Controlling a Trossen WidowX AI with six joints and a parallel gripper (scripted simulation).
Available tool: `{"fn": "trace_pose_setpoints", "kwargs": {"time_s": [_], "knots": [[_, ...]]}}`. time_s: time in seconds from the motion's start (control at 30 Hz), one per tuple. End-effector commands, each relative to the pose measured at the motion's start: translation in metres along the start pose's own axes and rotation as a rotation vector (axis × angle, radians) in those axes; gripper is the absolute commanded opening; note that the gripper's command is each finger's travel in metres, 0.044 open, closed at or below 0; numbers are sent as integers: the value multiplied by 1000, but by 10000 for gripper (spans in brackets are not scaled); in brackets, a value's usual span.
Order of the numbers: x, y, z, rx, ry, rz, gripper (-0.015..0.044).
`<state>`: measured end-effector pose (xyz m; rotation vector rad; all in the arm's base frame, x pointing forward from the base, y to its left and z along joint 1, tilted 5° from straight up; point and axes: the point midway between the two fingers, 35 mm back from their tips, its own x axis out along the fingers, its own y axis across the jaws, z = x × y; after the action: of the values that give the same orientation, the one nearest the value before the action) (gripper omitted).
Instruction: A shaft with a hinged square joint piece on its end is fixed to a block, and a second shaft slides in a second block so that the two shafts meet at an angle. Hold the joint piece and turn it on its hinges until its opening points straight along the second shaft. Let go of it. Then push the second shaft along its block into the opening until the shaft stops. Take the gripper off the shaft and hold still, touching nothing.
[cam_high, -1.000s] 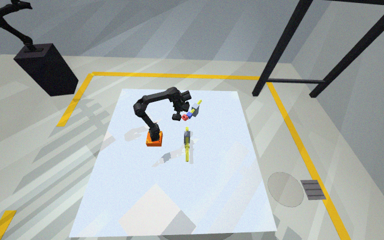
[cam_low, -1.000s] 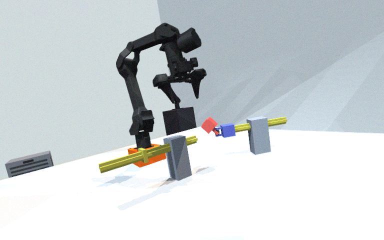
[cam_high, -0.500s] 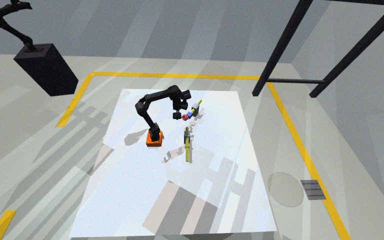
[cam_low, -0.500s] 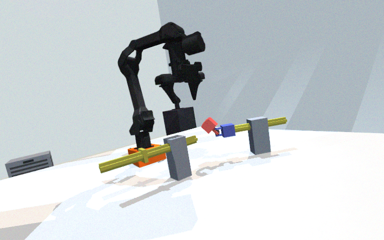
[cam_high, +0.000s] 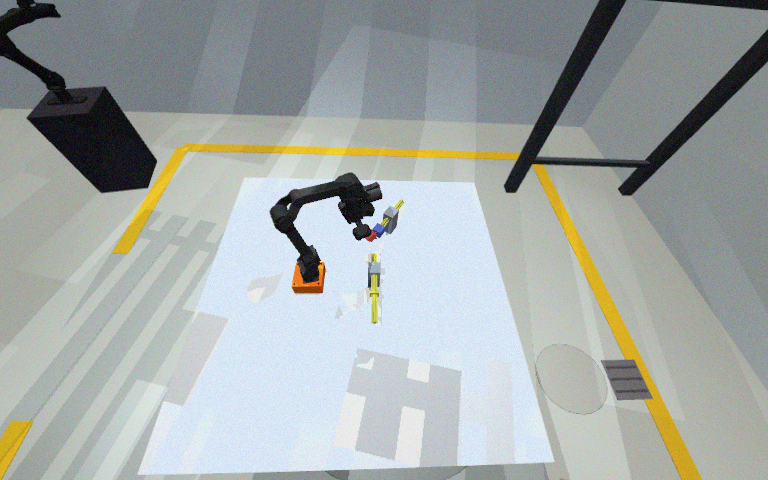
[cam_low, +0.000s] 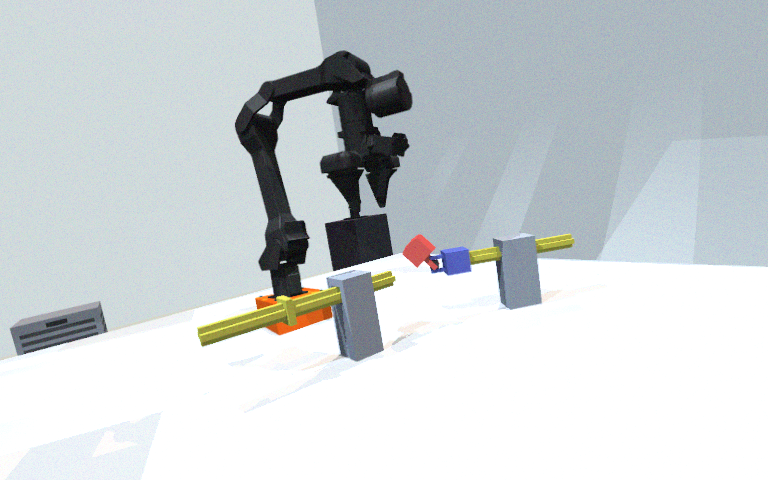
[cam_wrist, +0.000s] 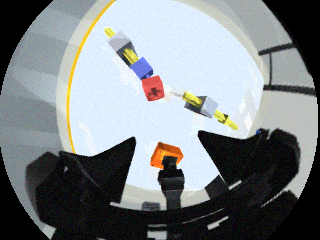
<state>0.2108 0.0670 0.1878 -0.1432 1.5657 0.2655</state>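
While the gripper (cam_high: 367, 227) (cam_low: 369, 210) (cam_wrist: 167, 136) stands open and unloaded, the red joint piece (cam_high: 372, 235) (cam_low: 419, 250) (cam_wrist: 153, 88) lies below its fingertips, untouched.

Red square joint piece (cam_high: 370, 236) (cam_low: 419, 250) (cam_wrist: 153, 88): tilted, hinged to blue cube; ribbed yellow sliding shaft (cam_high: 374, 305) (cam_low: 243, 323) (cam_wrist: 192, 98) apart from it.

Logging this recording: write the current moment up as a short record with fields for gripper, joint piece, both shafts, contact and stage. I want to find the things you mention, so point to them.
gripper: open, above the table, holding nothing (cam_low: 369, 209) (cam_wrist: 167, 137)
joint piece: red block (cam_high: 370, 236) (cam_low: 419, 250) (cam_wrist: 153, 88), tilted, hinged to the blue block (cam_high: 378, 229) (cam_low: 455, 260) (cam_wrist: 142, 68)
fixed shaft: yellow, through the farther grey block in the exterior view, blue block on its end
sliding shaft: yellow with a collar (cam_high: 374, 293) (cam_low: 287, 310), through the nearer grey block, end short of the red block
contact: gripper apart from red block and shafts
stage: shaft not inserted
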Motion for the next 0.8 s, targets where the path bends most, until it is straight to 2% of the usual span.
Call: {"fn": "trace_pose_setpoints", "kwargs": {"time_s": [0.0,0.33,0.77], "knots": [[4,1,0,-120,1,5,440],[9,1,0,-192,1,6,440],[58,1,3,-192,0,6,440]]}}
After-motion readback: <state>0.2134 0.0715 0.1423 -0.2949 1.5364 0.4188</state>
